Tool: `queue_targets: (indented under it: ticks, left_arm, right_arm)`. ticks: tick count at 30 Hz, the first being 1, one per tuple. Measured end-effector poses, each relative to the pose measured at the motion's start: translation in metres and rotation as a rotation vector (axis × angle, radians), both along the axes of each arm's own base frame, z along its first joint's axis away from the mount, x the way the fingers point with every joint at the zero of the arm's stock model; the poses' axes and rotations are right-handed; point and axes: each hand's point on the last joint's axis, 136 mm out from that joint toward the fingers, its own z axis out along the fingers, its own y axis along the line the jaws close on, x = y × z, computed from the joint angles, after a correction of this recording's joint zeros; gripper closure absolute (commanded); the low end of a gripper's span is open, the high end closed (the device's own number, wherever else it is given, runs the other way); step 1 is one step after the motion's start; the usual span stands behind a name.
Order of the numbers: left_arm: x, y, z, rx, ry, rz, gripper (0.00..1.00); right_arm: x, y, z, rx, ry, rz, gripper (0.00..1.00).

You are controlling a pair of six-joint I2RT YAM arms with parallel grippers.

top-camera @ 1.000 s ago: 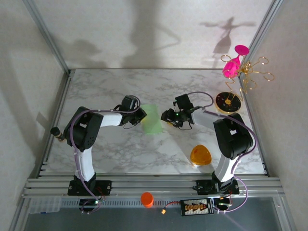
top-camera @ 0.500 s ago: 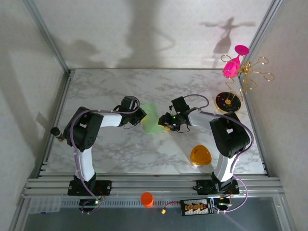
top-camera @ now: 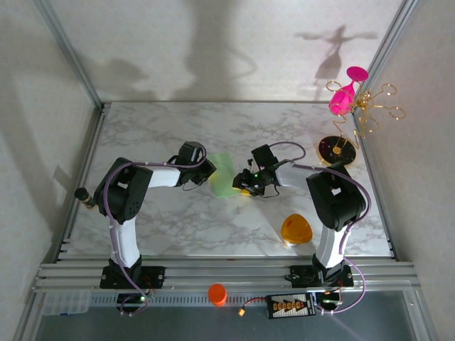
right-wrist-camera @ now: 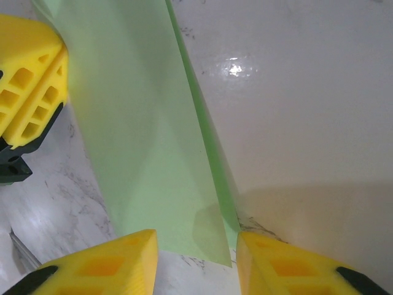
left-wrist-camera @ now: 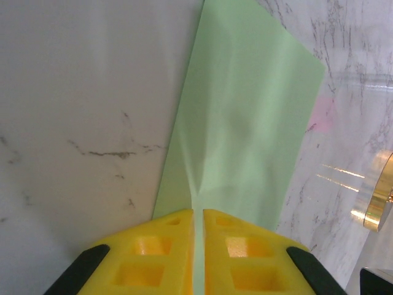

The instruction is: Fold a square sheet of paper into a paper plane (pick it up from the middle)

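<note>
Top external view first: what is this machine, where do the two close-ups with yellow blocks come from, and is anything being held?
Two robot arms are bolted at the near edge of a marble table; the overhead picture looks down from above and behind them. Each close-up comes from a camera on one wrist; the yellow blocks are that arm's own fingers. Between the arms is a pale green sheet of paper. The left gripper is shut on one end of it. The right gripper has its jaws apart with the opposite end between them, not pinched. Also there: an orange rounded-triangle object and a gold wire stand carrying a pink glass.
</note>
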Motion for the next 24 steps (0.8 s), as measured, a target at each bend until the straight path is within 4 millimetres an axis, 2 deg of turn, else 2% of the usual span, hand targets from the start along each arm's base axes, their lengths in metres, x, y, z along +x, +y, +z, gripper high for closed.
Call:
queue_targets:
  ticks: [13,24]
  left_arm:
    - [0.0,-0.0001,0.0,0.0,0.0,-0.001,0.87]
    - [-0.0002,-0.0008,0.0005,0.001,-0.004,-0.011,0.85]
  right_arm:
    - [0.0023,0.0043,0.0032,0.028,-0.007,-0.004,0.76]
    - [0.0045,0.0037,0.003,0.024,-0.009,-0.02,0.96]
